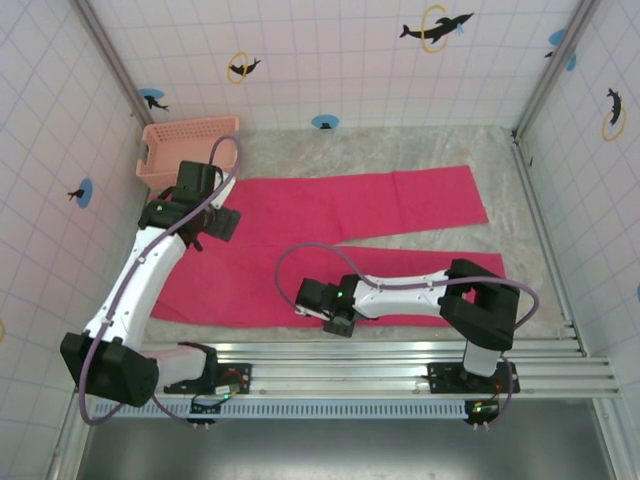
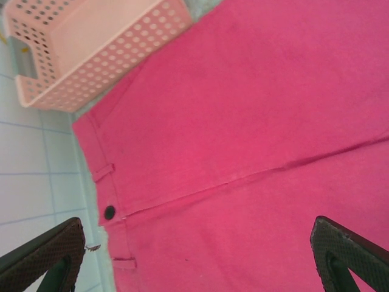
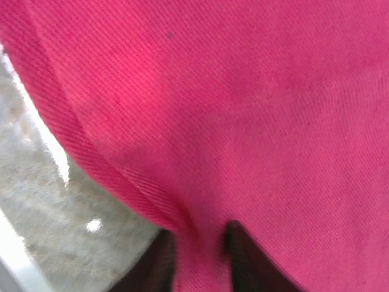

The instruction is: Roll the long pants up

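Right gripper (image 3: pixel 199 258) pinching edge of pink long pants (image 1: pixel 380 205), spread flat, left gripper (image 2: pixel 197 249) wide open

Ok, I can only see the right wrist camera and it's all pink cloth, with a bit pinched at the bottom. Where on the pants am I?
Observer: From the top camera, your right gripper is at the near edge of the long pants, on the leg closest to the arm bases.
Operator: Where's the other arm?
Observer: The left gripper hangs open above the waist end, over on the left.
Operator: How do you know that's the waist?
Observer: The left wrist camera shows a dark button at that edge.
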